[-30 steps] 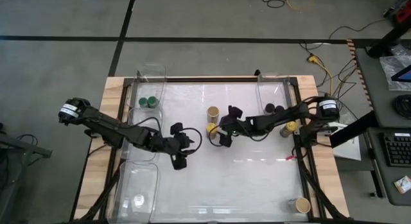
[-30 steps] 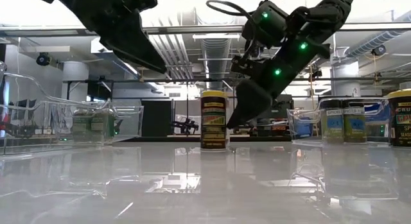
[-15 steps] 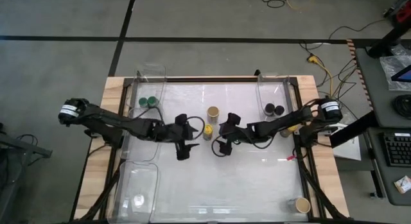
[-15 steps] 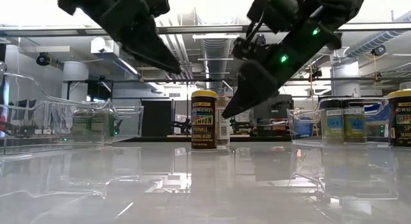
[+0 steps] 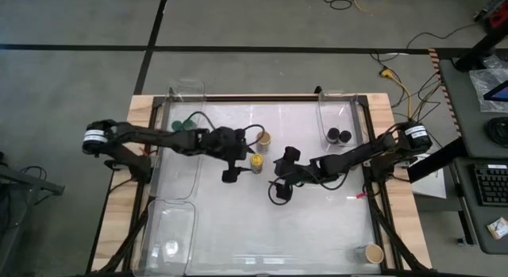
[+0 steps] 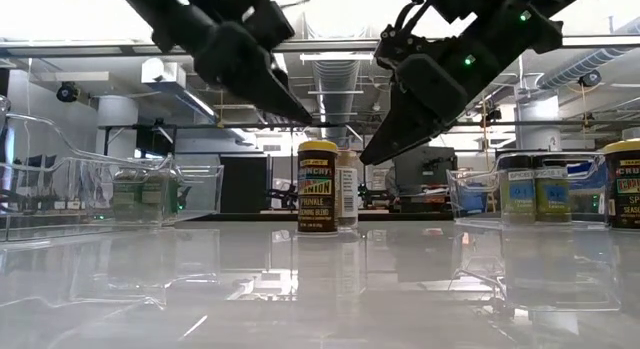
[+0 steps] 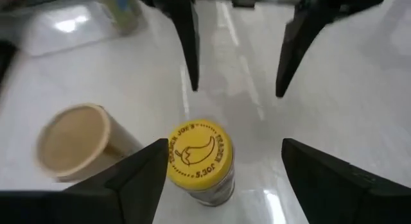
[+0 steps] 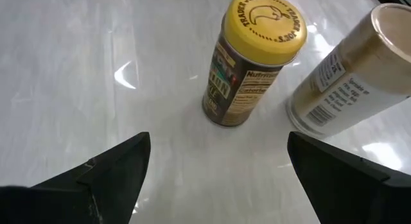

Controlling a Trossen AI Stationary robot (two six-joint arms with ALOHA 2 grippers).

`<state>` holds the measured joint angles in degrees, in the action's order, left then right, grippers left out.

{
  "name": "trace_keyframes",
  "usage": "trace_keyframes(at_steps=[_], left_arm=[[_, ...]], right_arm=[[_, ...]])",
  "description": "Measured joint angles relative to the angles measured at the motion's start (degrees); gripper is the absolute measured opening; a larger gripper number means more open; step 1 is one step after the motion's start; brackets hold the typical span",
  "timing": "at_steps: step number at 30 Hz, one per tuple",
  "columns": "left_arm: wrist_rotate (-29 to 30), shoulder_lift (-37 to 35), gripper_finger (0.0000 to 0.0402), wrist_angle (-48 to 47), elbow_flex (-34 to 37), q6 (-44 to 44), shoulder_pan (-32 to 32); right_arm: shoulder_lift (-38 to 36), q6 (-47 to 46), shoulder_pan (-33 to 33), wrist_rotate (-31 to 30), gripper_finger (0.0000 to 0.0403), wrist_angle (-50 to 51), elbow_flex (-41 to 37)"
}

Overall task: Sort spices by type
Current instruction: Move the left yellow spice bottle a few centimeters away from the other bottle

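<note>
- I take the yellow-lidded cylindrical spice jar (image 5: 256, 160) as my landmark: it stands upright on the glossy white table (image 5: 317, 221), its long axis vertical, near the table's middle.
- My left gripper (image 5: 235, 164) hangs just above and beside that jar on its left, fingers spread and holding nothing; in the left wrist view the yellow lid (image 7: 200, 153) sits between the two dark fingers.
- My right gripper (image 5: 282, 178) is on the jar's other side, farther off, also spread wide and empty. I judge the left arm the nearer one for the next pick.
- A tan-lidded cylindrical jar (image 5: 263, 139) stands just behind the yellow one, nearly touching it; closing on the yellow jar could nudge it, I think.
- The lid is smooth printed plastic with a smooth edge; the body carries a dark paper label (image 8: 234, 92).
- Away from the landmark: two green-lidded jars (image 5: 181, 125) in a clear plastic bin to its left, two black-lidded jars (image 5: 339, 136) in a bin to its right.
</note>
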<state>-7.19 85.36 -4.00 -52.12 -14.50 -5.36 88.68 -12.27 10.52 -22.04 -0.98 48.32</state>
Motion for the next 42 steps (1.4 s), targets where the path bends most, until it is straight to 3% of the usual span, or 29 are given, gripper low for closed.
trace_keyframes(at_steps=[6, 14, 29, 37, 42], left_arm=[[-7.09, 5.37, 0.0267, -0.05, -3.51, -2.86, -2.55], [-7.78, 10.64, 0.0257, -5.2, -8.6, -7.48, -5.03], [-8.76, 10.49, 0.0256, -9.69, -10.99, -7.12, -5.25], [-6.26, 10.49, 0.0256, -6.64, -10.99, 0.5, -4.36], [5.21, 10.64, 0.0256, -5.75, -10.89, 6.55, -1.79]], right_arm=[[0.03, -1.49, -0.02, 0.02, 0.0359, 0.88, -0.01], [0.03, -2.8, -0.02, 0.02, 0.0359, 0.93, -0.01], [0.03, -2.11, -0.83, 0.0, 0.0359, 1.14, -0.01], [0.03, -1.12, -2.08, 0.0, 0.0359, 1.16, -0.01], [0.03, -0.22, -2.7, 0.0, 0.0359, 1.16, 0.0]])
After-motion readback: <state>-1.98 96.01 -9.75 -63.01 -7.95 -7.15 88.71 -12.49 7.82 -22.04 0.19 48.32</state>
